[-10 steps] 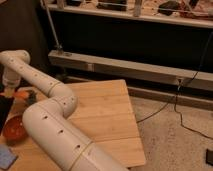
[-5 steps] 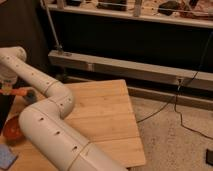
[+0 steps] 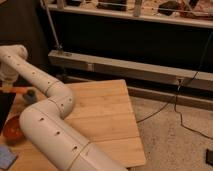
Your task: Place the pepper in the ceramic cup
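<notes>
The arm (image 3: 52, 127) is matt white plastic, its gripper (image 3: 6, 84) at the left edge; the table (image 3: 107, 117) is smooth pale wood; the bowl (image 3: 12, 130) is glossy red.

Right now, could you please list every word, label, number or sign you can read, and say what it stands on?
None can be read.
The arm, wooden table, red bowl, ceramic cup and pepper show no legible markings.
The gripper is at the table's far left edge, by the pepper, and shows no text either.
</notes>
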Robot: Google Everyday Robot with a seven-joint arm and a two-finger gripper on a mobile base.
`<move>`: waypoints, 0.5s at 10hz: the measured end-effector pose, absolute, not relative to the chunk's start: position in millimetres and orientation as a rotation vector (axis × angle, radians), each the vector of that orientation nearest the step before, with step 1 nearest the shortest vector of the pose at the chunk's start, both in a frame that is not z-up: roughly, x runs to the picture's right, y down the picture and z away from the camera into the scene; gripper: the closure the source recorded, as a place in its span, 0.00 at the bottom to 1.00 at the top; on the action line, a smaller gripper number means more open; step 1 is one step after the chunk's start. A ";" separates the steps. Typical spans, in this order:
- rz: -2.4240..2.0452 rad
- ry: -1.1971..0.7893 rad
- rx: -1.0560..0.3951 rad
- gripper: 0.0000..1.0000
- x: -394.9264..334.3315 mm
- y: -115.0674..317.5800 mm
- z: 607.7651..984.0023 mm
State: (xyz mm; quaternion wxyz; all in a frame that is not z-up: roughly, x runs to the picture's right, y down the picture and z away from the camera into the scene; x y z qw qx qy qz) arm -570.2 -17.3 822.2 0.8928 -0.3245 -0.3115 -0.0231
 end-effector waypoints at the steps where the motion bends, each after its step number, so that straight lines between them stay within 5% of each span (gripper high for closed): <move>1: -0.050 -0.650 -0.675 0.64 -572.5 -16.4 820.0; 5: -0.052 -0.663 -0.689 0.64 -579.1 -10.5 816.5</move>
